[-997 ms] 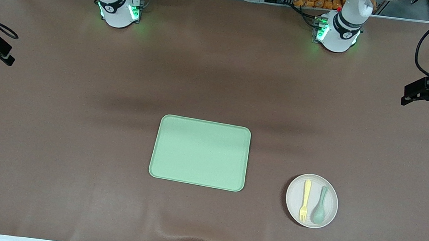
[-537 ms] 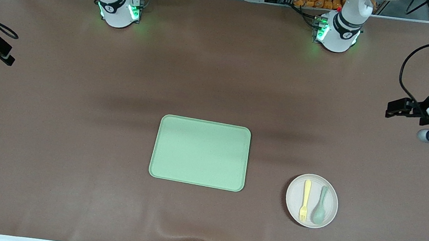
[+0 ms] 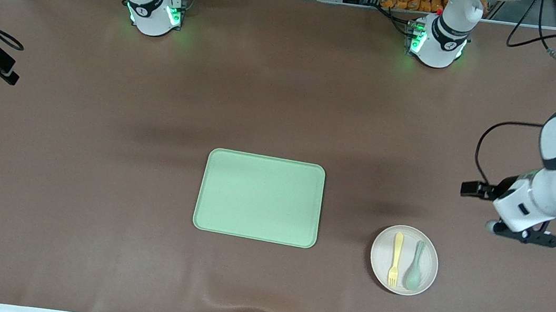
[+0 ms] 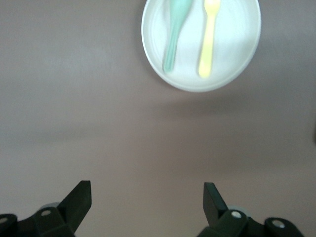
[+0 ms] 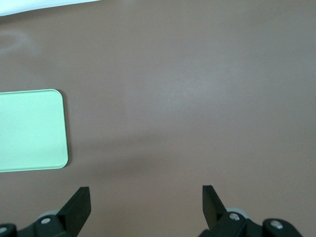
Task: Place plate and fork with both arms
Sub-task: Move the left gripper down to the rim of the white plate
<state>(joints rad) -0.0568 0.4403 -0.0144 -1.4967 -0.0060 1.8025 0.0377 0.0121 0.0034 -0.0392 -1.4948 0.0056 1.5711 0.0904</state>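
Front view: the plate (image 3: 404,260), carrying the fork (image 3: 395,259) and a spoon (image 3: 415,265), sits toward the left arm's end, nearer the camera than the tray (image 3: 259,197). Left wrist view: my left gripper (image 4: 147,201) hangs over bare table, fingers spread; I judge a tilted lift would spill the cutlery. Right wrist view: the right gripper (image 5: 146,203), fingers spread, waits over bare table.

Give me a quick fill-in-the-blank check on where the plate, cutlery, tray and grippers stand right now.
1. The fork and the spoon both lie on the ____.
2. The tray holds ____ items.
3. The left gripper hangs over bare table with its fingers ____.
4. The plate sits toward the ____ arm's end of the table; the right gripper waits open.

Missing words: plate; no; open; left
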